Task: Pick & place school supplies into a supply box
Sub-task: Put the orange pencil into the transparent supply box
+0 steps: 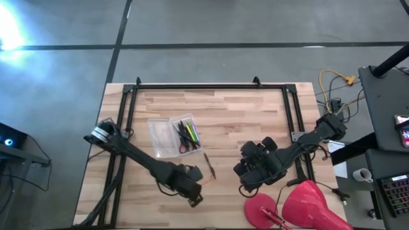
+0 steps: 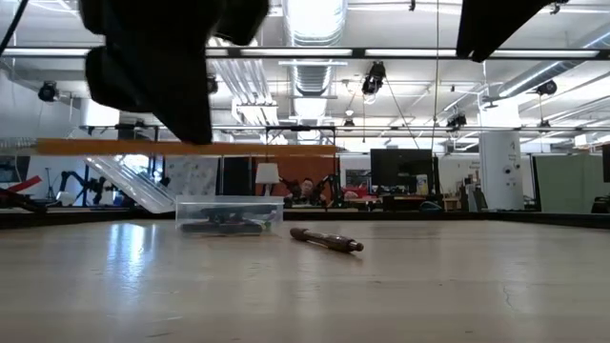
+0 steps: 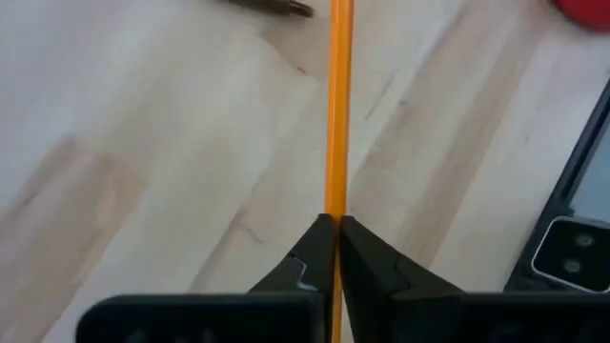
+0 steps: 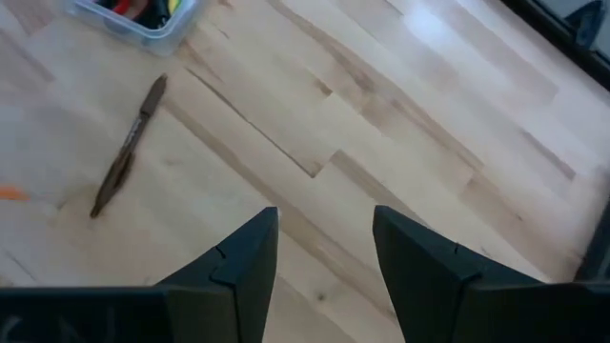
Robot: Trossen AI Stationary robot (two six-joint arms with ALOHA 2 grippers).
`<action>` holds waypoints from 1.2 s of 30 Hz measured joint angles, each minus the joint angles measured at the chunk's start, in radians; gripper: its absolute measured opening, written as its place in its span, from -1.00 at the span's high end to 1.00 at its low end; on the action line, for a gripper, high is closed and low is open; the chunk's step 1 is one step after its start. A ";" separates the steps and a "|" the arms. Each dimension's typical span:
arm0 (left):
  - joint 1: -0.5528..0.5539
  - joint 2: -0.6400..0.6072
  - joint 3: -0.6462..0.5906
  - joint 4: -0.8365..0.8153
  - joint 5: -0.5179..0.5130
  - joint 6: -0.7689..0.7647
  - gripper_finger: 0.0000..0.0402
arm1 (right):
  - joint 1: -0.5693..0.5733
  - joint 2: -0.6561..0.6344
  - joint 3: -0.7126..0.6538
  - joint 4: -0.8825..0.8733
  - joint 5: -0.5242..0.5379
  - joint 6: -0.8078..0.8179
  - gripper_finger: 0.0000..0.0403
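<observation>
Pale wooden surface [image 1: 243, 121] is lying inside a black frame, seen from above. Left arm is reaching in from the surface's left edge toward the near-centre; right arm is coming in from the right side, sitting near the middle-right. Big red-pink round object [image 1: 307, 201] is resting at the near right corner, close beside the right arm. Supply box [image 1: 174, 135], clear plastic, is sitting left of centre with its lid [image 1: 162, 138] folded open flat to the left; pens in green, yellow and black plus red-handled scissors [image 1: 183, 148] are lying in the tray half. In the low view the supply box [image 2: 229, 213] is showing well back on the surface. Left tool [image 3: 335, 250] is hovering above the surface near the front edge, fingers pinched tight around an orange pencil [image 3: 337, 105]; the pencil is running straight out ahead between the fingertips. Low view is showing the same pencil [image 2: 181, 149] held level, clear of the surface, under the dark bulk of the left arm. Right tool [image 4: 324, 238] is hanging above bare wood with its fingers spread apart, nothing between them. One dark brown pen [image 1: 209, 165] is lying loose on the surface, just right of the box and between the two arms, touching neither tool; also visible at [image 4: 128, 148] and [image 2: 326, 239].
</observation>
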 joint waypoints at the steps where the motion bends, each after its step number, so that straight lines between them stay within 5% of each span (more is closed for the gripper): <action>1: 0.003 -0.026 -0.018 0.003 -0.019 -0.025 0.99 | 0.005 0.000 0.000 -0.005 0.002 0.013 0.17; 14: 0.141 -0.466 -0.272 -0.004 -0.493 -0.389 0.99 | 0.039 0.000 0.000 -0.018 0.023 0.124 0.17; 21: 0.199 -0.480 -0.312 0.059 -0.322 -0.277 1.00 | 0.039 -0.001 0.000 -0.017 0.023 0.102 0.17; 28: 0.191 -0.212 -0.128 -0.075 -0.082 -0.064 0.81 | 0.031 -0.001 0.000 -0.018 0.021 0.094 0.17; 36: 0.192 0.074 0.122 -0.355 -0.045 0.083 0.33 | 0.029 -0.001 0.000 -0.028 0.021 0.095 0.17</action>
